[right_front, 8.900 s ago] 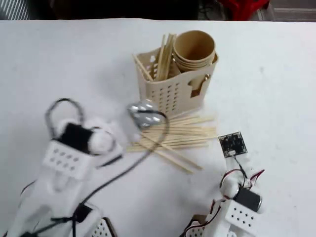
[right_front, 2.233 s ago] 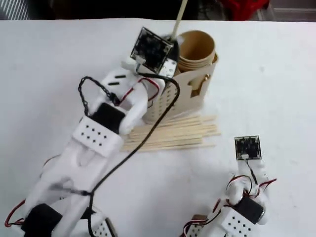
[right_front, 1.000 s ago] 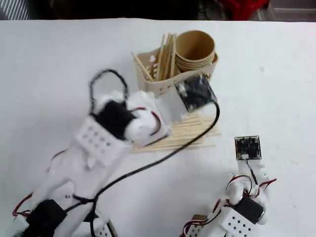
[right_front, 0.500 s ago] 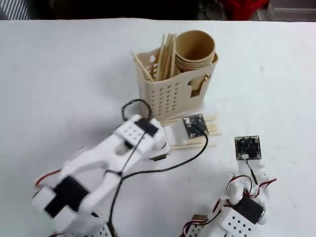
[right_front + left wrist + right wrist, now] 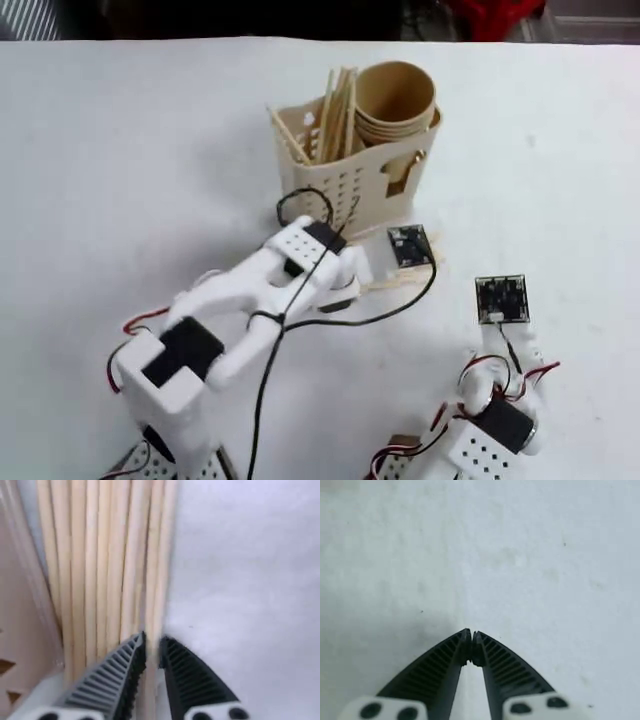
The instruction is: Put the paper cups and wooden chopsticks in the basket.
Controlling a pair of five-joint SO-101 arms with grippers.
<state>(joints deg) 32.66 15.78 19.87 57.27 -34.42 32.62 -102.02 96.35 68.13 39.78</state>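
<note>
Since the loose wooden chopsticks (image 5: 100,555) lie side by side on the table (image 5: 120,130), touching each other and just beside the wall of the basket (image 5: 345,190), the left gripper (image 5: 152,647) should take only one of them at a time. Its jaws stand narrow, with the outermost chopstick (image 5: 161,580) between them, and I judge that it is pinched. A good lift goes straight up first, so that the neighbouring sticks do not roll. The stick must then be tilted upright before it passes over the rim. The basket already holds the stacked paper cups (image 5: 395,95) and several upright chopsticks (image 5: 335,105), so the free opening looks small. The open room is on the side of the pile away from the basket. The right gripper (image 5: 471,645) is closed and empty over bare table, well apart.
</note>
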